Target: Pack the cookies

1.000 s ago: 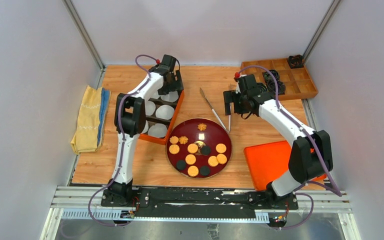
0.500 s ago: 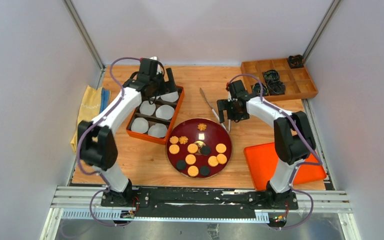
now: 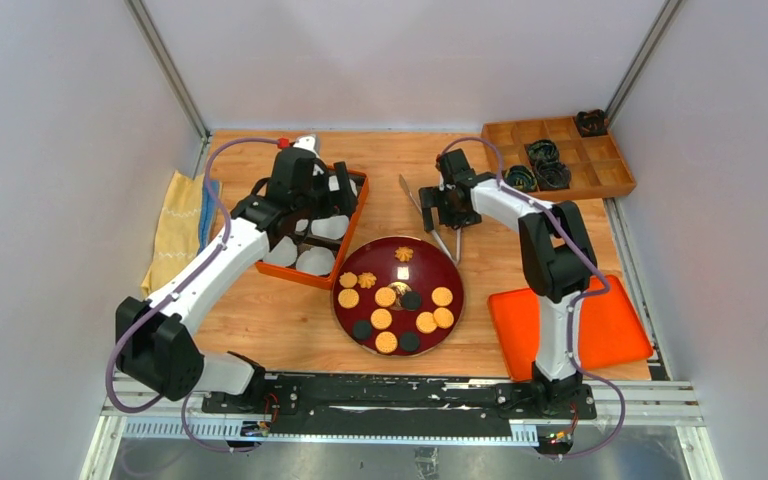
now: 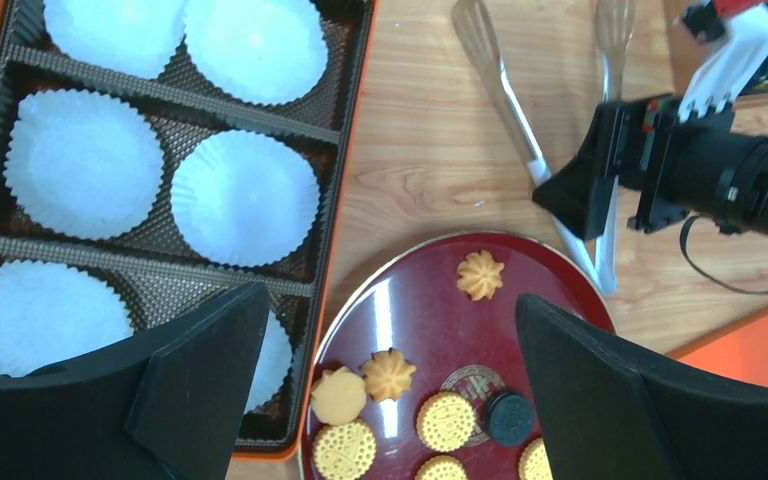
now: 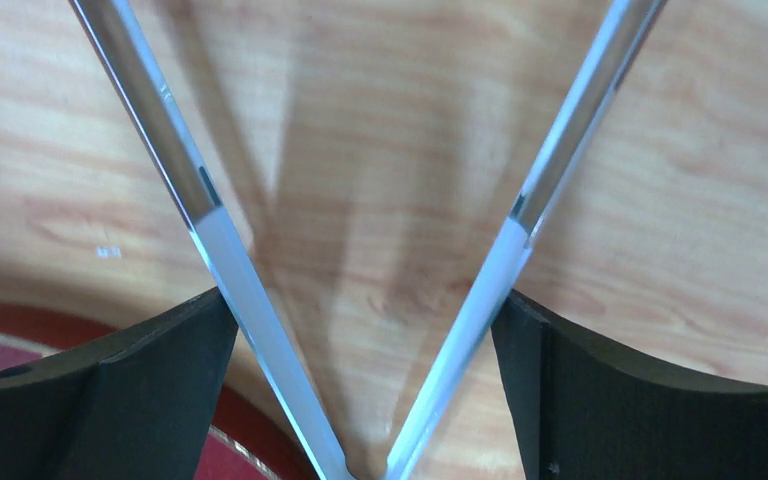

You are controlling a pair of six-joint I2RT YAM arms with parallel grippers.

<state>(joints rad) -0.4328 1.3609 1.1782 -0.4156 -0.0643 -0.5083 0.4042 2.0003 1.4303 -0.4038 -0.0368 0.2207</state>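
The cookies (image 3: 396,300) lie on a dark red round plate (image 3: 400,272): golden round ones (image 4: 446,420), black ones (image 4: 509,416) and flower-shaped ones (image 4: 480,274). My left gripper (image 3: 332,192) hangs open and empty above the plate's left rim and the orange tray (image 4: 175,92) of white paper cups (image 4: 245,197). In its wrist view the gripper (image 4: 390,300) frames the cookies. My right gripper (image 3: 447,212) is low over metal tongs (image 3: 415,203) lying on the table. It stands open (image 5: 365,310) with both tong arms (image 5: 220,240) between its fingers, near their joined end.
A yellow towel (image 3: 178,235) lies at the left edge. An orange lid (image 3: 570,325) sits at the near right. A wooden compartment box (image 3: 560,160) with black coiled rings stands at the back right. The plate's rim (image 5: 20,335) lies just near the tongs.
My left arm swung out to the left, and its gripper pulled back from the tray's far end toward the plate. My right gripper moved left and came down over the tongs.
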